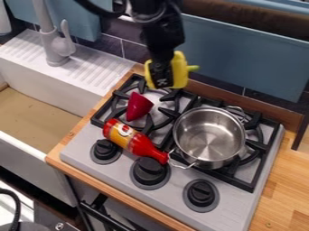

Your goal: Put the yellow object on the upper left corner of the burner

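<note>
The gripper (161,77) hangs from the top edge over the back of the stove's left burner (170,113). It is shut on the yellow object (180,71), which shows on both sides of the fingers and has a green tip pointing right. The yellow object appears to be held above the burner's rear edge; its exact height is hard to tell. The dark fingers hide its middle part.
A red cone-shaped object (138,106) lies on the left burner, with a red bottle (134,140) in front of it. A metal pot (209,135) stands on the right burner. The sink and grey faucet (55,45) are at left.
</note>
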Available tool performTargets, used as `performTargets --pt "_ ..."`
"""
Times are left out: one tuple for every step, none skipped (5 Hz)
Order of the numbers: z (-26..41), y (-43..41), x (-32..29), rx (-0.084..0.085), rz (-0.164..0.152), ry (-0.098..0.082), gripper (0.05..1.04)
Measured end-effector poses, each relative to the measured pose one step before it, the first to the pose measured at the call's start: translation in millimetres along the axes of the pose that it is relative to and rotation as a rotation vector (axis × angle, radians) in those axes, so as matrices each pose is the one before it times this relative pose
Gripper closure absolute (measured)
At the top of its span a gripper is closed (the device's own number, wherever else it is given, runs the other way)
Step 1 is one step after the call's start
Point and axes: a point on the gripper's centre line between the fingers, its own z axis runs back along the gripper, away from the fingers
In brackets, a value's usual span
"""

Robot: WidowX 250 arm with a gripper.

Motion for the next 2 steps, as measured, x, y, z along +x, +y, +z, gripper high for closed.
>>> performTargets --pt "-0.08 8.36 -4.15 0.0373 0.0107 -0.0002 0.306" --pt "-10.41 15.15 -2.45 0.0257 0.0285 0.0069 0.306"
